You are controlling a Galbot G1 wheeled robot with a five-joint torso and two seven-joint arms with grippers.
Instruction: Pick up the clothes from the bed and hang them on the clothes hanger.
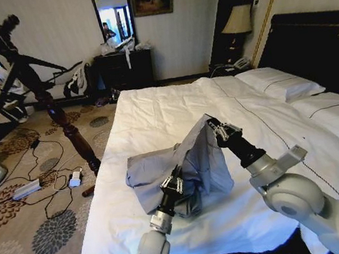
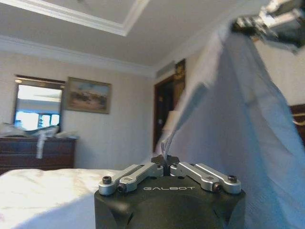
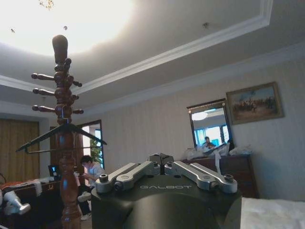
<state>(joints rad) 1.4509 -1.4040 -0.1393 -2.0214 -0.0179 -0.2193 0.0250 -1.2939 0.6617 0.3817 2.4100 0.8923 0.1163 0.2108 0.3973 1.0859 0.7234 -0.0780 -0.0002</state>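
Note:
The clothes [image 1: 191, 162], a grey-blue wrinkled shirt, rise like a tent from the white bed [image 1: 154, 113]. My right gripper [image 1: 213, 126] is shut on the shirt's peak and holds it above the sheet. Lower down, my left gripper [image 1: 177, 182] is shut on the shirt's near edge; in the left wrist view a thin fold of cloth stands up from the closed left gripper [image 2: 165, 161], with the clothes [image 2: 238, 124] draped beside it. The clothes hanger [image 1: 58, 115], a dark brown turned-wood stand, is on the carpet left of the bed. The right wrist view shows the closed right gripper [image 3: 160, 157] and the clothes hanger [image 3: 63, 119].
Cables and a power strip [image 1: 26, 189] lie on the patterned carpet by the stand's foot. A dark dresser [image 1: 123, 70] is against the far wall. Pillows [image 1: 279, 87] and a black headboard [image 1: 318, 45] are on the right. A black hanger [image 3: 61, 130] hangs on the stand.

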